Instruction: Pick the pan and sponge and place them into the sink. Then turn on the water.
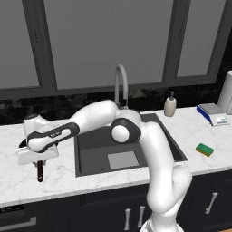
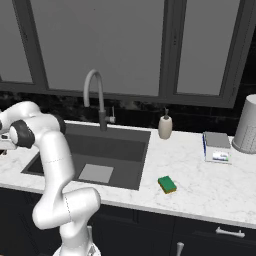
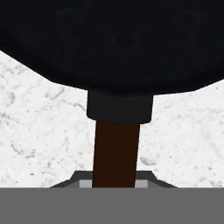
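Matt black pan (image 3: 113, 39), marble counter (image 3: 35, 131)

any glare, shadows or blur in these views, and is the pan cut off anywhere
Left base view: flat, even rendered light, no glare; the arm covers most of the pan, leaving its handle showing. Right base view: equally soft, the sponge casts barely any shadow on the counter. Hand view: the pan is a featureless black mass cropped at the top and sides; the gripper is shut on the handle.

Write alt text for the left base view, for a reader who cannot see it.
A white arm reaches left over a marble counter, its end effector shut on the pan handle, left of the dark sink. A green sponge lies on the counter right of the sink, with a faucet behind the basin.
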Controlling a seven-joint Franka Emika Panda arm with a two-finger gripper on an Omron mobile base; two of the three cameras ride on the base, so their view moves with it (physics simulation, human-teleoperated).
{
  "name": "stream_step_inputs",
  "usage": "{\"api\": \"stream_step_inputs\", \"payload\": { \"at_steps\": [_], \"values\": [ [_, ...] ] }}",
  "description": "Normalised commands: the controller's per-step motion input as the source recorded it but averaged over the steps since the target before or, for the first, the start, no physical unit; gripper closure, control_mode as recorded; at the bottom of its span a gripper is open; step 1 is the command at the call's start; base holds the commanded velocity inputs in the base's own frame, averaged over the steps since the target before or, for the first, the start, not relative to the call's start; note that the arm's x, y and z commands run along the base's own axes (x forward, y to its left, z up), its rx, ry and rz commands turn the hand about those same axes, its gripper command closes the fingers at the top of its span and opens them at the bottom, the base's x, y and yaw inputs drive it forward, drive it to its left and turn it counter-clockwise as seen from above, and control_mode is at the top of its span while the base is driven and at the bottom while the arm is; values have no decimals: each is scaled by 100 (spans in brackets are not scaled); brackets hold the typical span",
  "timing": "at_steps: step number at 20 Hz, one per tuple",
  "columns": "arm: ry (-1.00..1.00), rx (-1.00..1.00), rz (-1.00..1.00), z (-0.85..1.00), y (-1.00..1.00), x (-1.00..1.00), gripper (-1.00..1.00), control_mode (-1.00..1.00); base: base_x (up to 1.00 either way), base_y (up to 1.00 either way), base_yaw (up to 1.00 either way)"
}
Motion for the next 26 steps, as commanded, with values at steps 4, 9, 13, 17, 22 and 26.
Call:
{"api": "stream_step_inputs", "payload": {
  "at_steps": [4,9,13,17,22,26],
  "values": [
    [-1,0,-25,25,-45,-5,100,-100,0,0,0],
    [0,0,-34,3,-58,-5,100,-100,0,0,0],
    [-6,0,-37,0,-57,-8,100,-100,0,0,0],
    [-8,0,-35,5,-48,0,100,-100,0,0,0],
    [-2,-1,-34,12,-53,0,100,-100,0,0,0],
    [0,-13,-35,1,-40,0,100,-100,0,0,0]
  ]
}}
